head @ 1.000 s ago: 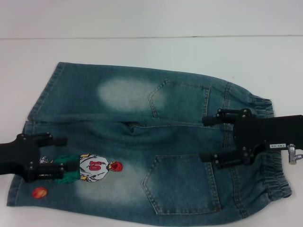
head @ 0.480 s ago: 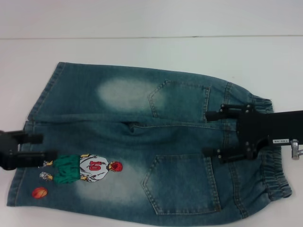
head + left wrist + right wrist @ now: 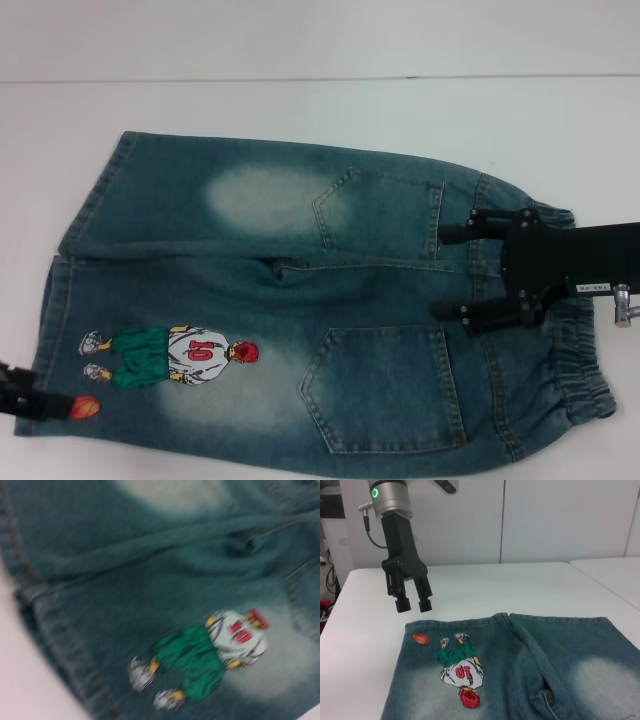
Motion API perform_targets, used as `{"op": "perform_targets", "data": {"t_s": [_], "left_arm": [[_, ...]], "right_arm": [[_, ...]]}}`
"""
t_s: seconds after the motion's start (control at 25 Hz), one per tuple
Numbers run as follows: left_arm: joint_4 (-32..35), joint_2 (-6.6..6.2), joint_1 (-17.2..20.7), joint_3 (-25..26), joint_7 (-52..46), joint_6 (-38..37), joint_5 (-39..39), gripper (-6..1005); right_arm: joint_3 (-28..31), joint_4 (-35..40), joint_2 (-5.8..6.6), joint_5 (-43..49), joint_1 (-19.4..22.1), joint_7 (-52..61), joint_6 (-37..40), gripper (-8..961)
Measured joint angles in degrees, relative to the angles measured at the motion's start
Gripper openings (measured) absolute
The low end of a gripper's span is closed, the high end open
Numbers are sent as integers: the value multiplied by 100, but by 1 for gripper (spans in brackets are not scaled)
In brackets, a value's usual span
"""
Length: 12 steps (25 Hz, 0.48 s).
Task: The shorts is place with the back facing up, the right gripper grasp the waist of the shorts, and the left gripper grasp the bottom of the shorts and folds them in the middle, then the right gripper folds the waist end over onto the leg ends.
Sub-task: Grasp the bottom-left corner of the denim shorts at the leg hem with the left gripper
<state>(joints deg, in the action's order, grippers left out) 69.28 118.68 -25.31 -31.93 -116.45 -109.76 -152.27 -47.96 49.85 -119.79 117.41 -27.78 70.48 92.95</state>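
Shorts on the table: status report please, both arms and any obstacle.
Right end effector open over waist. Left end effector open, above corner of leg hem. Shorts flat, back up, unfolded. Nothing in the way.

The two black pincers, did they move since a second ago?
Yes. The left pincer slid back, uncovering the basketball-player embroidery; it now hangs over the corner of the leg hem, holding nothing. The right pincer drew back slightly toward the waist, open. The shorts lay unmoved.
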Motion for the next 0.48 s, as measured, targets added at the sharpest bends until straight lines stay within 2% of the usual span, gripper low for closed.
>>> {"op": "perform_targets", "data": {"t_s": [0.32,0.48], "left_arm": [[167,54,43,-37,-161,292,-503,821],[135,120,56,-43,-165,458,-753,821]], "right_arm": [[-27,61,12,5,51,-51,-6,916],[-30,61,16,11,56,-70,-6,916]]}}
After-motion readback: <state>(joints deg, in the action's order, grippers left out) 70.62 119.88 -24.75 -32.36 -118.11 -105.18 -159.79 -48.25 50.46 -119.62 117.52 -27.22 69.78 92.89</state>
